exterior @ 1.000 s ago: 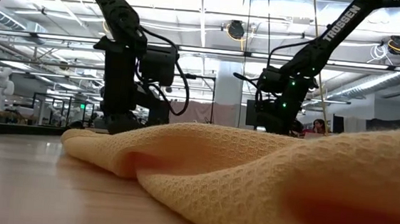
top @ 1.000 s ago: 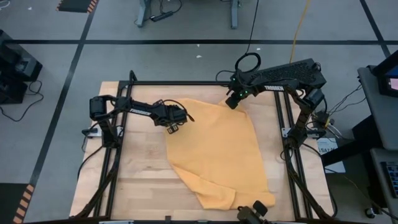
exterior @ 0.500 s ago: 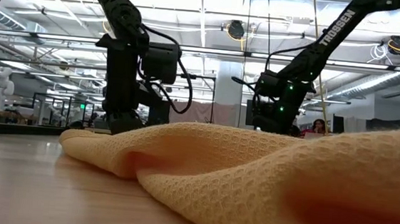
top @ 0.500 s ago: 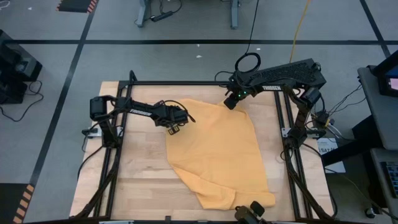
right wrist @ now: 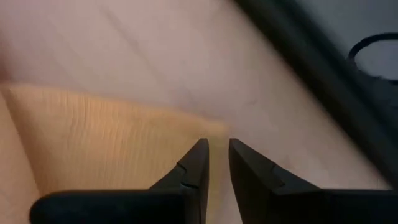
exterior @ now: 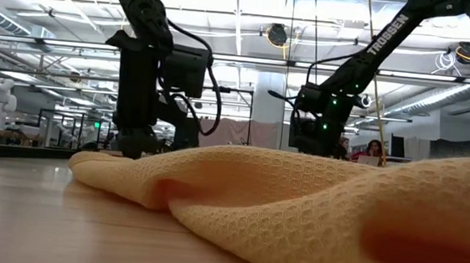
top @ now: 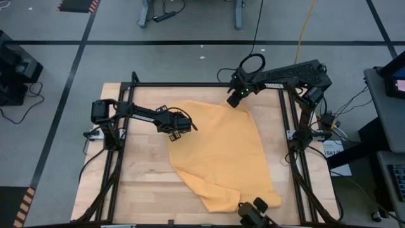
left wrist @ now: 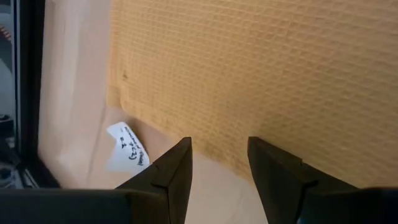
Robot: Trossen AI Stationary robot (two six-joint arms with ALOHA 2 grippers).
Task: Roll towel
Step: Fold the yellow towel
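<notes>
towel (top: 221,152) on table (top: 126,183) | left gripper (top: 181,126) at its left edge | right gripper (top: 233,99) at far corner

1. The worktop (top: 139,183) is a light wooden board filling the lower middle of the high view, edged by a black metal frame (top: 190,85).
2. The towel (top: 221,152), mustard yellow, lies directly on it, spread from the upper centre down to the lower right, with a rumpled, folded edge at its lower end.
3. A small white tag (left wrist: 127,147) at the towel's edge rests on the bare wood.
4. In the low view the cloth lies in soft folds on the wood.
</notes>
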